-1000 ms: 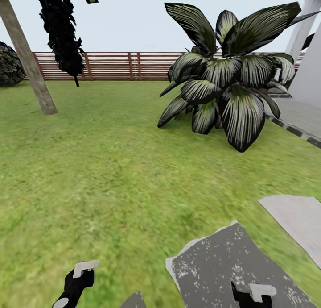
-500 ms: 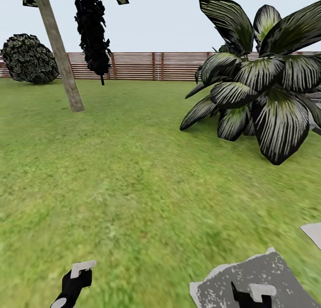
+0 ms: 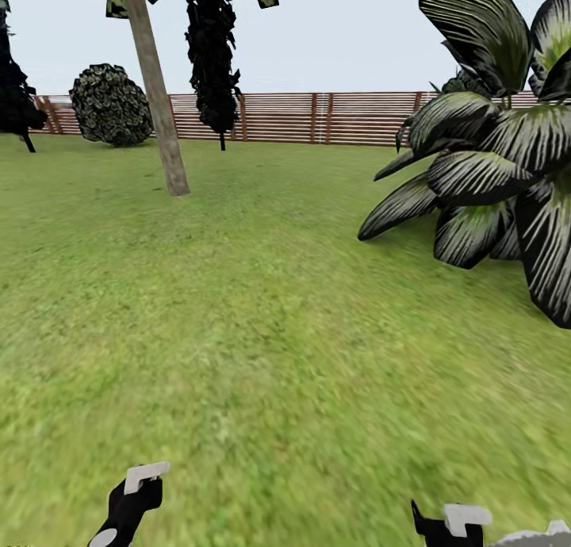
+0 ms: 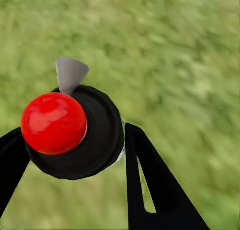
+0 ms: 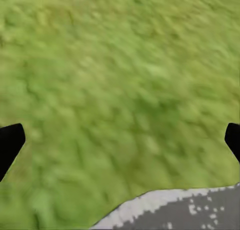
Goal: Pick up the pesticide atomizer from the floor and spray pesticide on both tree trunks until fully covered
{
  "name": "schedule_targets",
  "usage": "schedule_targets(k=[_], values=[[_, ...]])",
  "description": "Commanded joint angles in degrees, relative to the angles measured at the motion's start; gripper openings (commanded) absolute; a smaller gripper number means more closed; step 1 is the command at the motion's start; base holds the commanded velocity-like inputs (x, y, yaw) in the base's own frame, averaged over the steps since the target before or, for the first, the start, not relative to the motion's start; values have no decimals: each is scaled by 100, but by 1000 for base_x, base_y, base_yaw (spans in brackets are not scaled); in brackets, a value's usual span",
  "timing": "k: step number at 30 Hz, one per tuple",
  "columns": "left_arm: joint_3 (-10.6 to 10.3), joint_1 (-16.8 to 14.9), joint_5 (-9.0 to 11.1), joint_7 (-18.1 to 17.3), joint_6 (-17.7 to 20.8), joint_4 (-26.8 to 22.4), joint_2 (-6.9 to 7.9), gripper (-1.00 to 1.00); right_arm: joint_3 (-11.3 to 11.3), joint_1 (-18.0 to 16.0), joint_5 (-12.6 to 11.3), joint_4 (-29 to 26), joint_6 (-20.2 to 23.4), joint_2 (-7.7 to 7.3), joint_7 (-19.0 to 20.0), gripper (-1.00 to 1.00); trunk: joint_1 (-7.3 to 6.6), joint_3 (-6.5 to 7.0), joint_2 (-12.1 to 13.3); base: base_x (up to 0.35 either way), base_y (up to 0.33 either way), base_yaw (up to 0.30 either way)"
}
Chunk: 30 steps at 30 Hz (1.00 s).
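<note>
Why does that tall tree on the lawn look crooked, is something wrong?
The tree trunk leans sideways instead of standing straight, but nothing looks broken. The lawn, fence and big striped-leaf plant look ordinary.

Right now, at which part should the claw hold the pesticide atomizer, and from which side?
The round black body of the pesticide atomizer, clamped from its two opposite sides, leaving the red ball and grey nozzle free. The left claw grips it that way.

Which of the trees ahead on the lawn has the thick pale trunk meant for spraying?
The leaning tree trunk left of centre: thick, bare, grey-beige. The black columnar trees beside it stand on thin stems.
</note>
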Motion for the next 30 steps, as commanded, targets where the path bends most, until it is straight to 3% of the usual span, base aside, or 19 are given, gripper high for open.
schedule_targets(k=[1,3,7,12,30], values=[[1,0,-1,-2,-2,1,0,-100,0,0,0,0,0,0,0,100,0,0,0,257,52,279],[2,0,-1,4,-3,-1,7,-100,0,0,-1,0,0,0,0,100,0,0,0,275,97,278],[340,0,6,2,-13,-3,-3,-100,0,0,-3,0,0,0,0,100,0,0,0,290,141,279],[518,0,5,0,-12,-92,-16,-100,0,0,2,0,1,0,0,100,0,0,0,290,156,279],[542,0,1,11,-20,-127,-18,-100,2,0,5,8,1,0,0,100,0,0,0,246,134,256]])
